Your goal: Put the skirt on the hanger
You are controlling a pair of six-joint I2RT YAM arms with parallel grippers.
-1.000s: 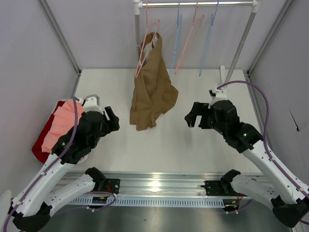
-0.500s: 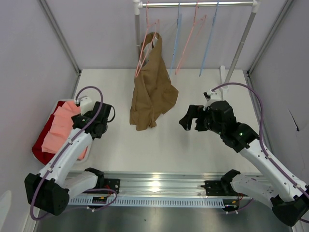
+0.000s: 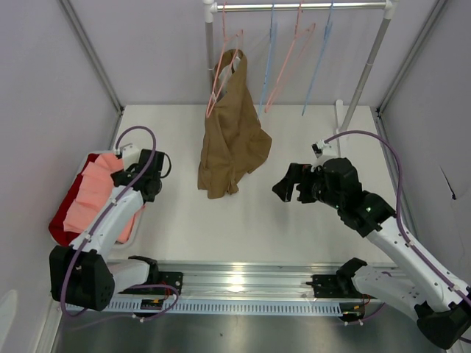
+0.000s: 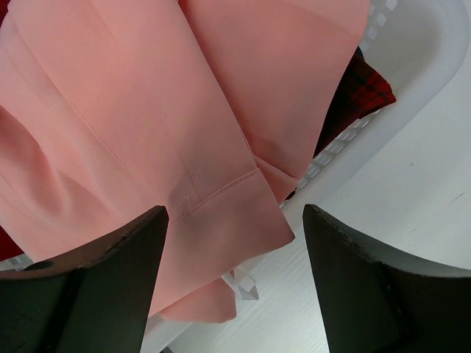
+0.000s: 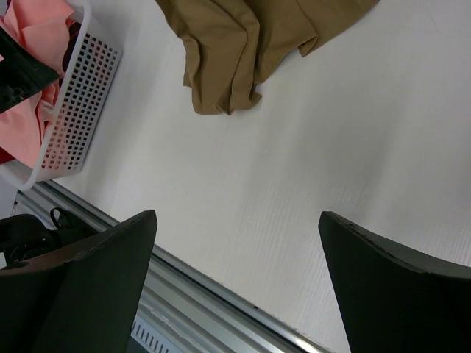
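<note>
The salmon-pink skirt (image 3: 92, 193) lies heaped in a white basket at the table's left edge. It fills the left wrist view (image 4: 147, 110), with its hem hanging over the basket rim (image 4: 412, 81). My left gripper (image 3: 126, 176) is open and empty just above the skirt's near edge, and its jaws (image 4: 235, 279) straddle the hem. A pale-blue hanger (image 3: 270, 55) hangs on the back rail, and a second one (image 3: 316, 59) hangs to its right. My right gripper (image 3: 285, 187) is open and empty over the middle of the table (image 5: 235, 287).
A brown garment (image 3: 232, 140) hangs from a pink hanger (image 3: 221, 66) on the rail, its lower part resting on the table (image 5: 235, 51). A dark red cloth (image 3: 62, 213) lies under the skirt. The basket (image 5: 81, 95) shows in the right wrist view.
My left arm has swung left and lowered its gripper from over the table to the skirt's edge at the basket. My right gripper has shifted slightly left and toward the near edge.
</note>
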